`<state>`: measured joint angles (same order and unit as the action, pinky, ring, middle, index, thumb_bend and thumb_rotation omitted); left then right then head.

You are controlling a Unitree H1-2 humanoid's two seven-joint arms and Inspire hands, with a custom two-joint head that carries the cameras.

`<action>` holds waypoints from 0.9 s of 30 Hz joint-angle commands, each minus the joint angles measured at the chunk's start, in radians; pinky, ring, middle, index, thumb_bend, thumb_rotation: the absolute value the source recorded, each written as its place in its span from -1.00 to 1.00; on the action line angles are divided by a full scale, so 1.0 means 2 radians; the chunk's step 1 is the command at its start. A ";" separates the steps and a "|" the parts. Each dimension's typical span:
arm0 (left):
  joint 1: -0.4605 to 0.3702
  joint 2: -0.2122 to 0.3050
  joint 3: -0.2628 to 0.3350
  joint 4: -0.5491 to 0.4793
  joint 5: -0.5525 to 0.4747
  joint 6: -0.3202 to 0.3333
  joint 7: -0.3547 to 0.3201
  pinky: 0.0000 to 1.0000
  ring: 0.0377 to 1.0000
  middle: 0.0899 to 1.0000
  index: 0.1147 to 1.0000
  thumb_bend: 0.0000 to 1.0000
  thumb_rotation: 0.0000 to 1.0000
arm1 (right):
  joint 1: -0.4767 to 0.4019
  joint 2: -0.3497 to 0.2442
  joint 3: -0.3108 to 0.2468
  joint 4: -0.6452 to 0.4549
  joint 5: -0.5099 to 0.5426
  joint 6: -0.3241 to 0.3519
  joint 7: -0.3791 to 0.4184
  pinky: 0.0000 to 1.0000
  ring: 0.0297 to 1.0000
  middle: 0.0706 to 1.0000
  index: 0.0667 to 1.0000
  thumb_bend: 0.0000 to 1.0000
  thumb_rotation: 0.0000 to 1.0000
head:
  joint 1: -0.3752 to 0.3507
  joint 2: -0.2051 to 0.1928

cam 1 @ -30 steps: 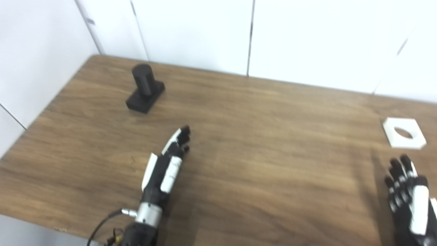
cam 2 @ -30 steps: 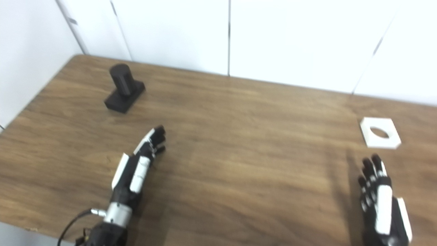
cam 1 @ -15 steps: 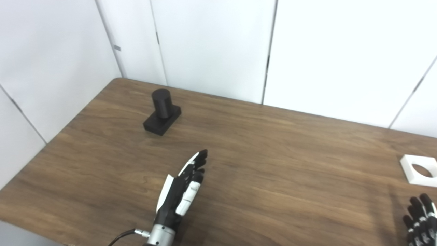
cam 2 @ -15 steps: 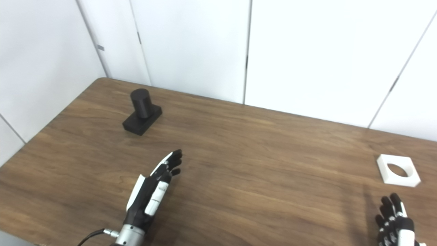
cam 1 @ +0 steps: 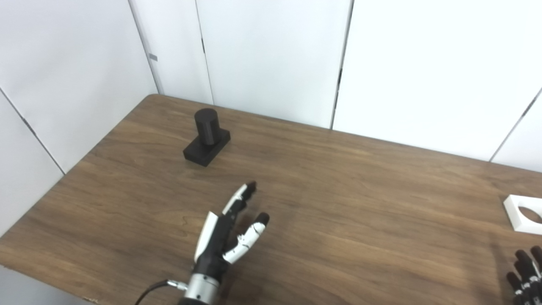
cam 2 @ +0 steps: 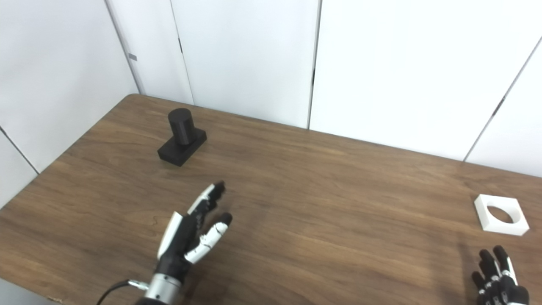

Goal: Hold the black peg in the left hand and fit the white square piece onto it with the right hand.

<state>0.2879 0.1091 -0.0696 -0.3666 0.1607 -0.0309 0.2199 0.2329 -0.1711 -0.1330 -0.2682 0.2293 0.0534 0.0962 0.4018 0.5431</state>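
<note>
Nearest, low left: left hand (cam 2: 186, 237) hovering over wooden worktop (cam 2: 322, 212), fingers (cam 2: 207, 198) extended and spread, thumb splayed out to the side, grasping nothing. Pointed roughly toward the peg but well apart from it.

Low right corner: right hand (cam 2: 497, 279) only partly in frame, fingertips showing, apparently extended and apart w/ nothing in them; rest cut off by the edge.

Just beyond right hand, near the worktop's right side: white square piece (cam 2: 501, 214), lying flat, round hole through the middle. Looks thin, rigid, light, prob. printed plastic. Flat on the surface, so hard to get under; best pinched across two opposite outer edges, keeping the hole clear for the fit.

Farthest, back left: black peg (cam 2: 182, 136), upright cylinder on a rectangular base block, standing alone. Looks stiff, matte, not heavy. Best taken by the base block, or low on the cylinder, leaving the top free for the square piece.

No step of the task done yet; both parts untouched.
</note>
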 commanded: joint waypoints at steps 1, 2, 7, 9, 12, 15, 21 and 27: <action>-0.004 -0.030 0.015 -0.037 0.022 0.021 0.009 0.71 0.81 0.82 0.81 0.18 -0.30 | -0.001 -0.004 -0.006 -0.003 0.006 -0.018 0.006 1.00 0.97 0.90 0.91 0.51 1.00 | 0.000 0.000; -0.008 -0.023 0.022 -0.051 0.035 0.038 0.008 0.67 0.80 0.82 0.81 0.20 -0.30 | -0.002 -0.003 -0.005 -0.003 0.005 -0.018 0.006 1.00 0.96 0.89 0.89 0.51 1.00 | 0.001 -0.002; -0.036 0.009 0.059 -0.093 0.104 0.115 0.000 0.62 0.75 0.77 0.81 0.33 -0.16 | -0.004 0.001 -0.002 -0.001 -0.001 -0.017 0.003 1.00 0.96 0.87 0.88 0.54 1.00 | 0.003 -0.004; -0.051 0.020 0.077 -0.100 0.131 0.148 -0.004 0.77 0.81 0.80 0.80 0.55 -0.12 | -0.005 0.004 -0.001 0.000 -0.003 -0.018 0.000 1.00 0.94 0.87 0.86 0.55 1.00 | 0.002 -0.004; -0.073 0.035 0.097 -0.095 0.180 0.182 -0.008 0.65 0.74 0.77 0.79 0.76 -0.10 | -0.005 0.008 0.000 0.001 -0.008 -0.017 -0.005 0.98 0.92 0.86 0.85 0.58 0.98 | 0.001 -0.005; -0.096 0.051 0.112 -0.082 0.216 0.221 -0.021 0.51 0.71 0.77 0.80 0.84 -0.09 | -0.005 0.010 0.001 0.002 -0.013 -0.020 -0.006 0.97 0.91 0.86 0.87 0.58 0.98 | 0.001 -0.006; -0.134 0.085 0.124 -0.039 0.276 0.250 -0.054 0.59 0.84 0.83 0.80 0.90 0.06 | -0.004 0.014 0.005 0.000 -0.010 -0.024 -0.004 0.95 0.91 0.86 0.91 0.50 0.97 | -0.001 -0.004; -0.169 0.105 0.128 0.024 0.337 0.250 -0.079 0.90 0.90 0.88 0.76 0.86 0.34 | -0.003 0.014 0.008 -0.003 -0.020 -0.022 -0.008 1.00 0.91 0.82 0.90 0.50 1.00 | -0.003 -0.004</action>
<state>-0.0114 0.2900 0.1768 -0.3148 0.7947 0.4728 0.0585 0.2351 -0.1519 -0.1196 -0.2597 0.1944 0.0259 0.0817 0.3973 0.5338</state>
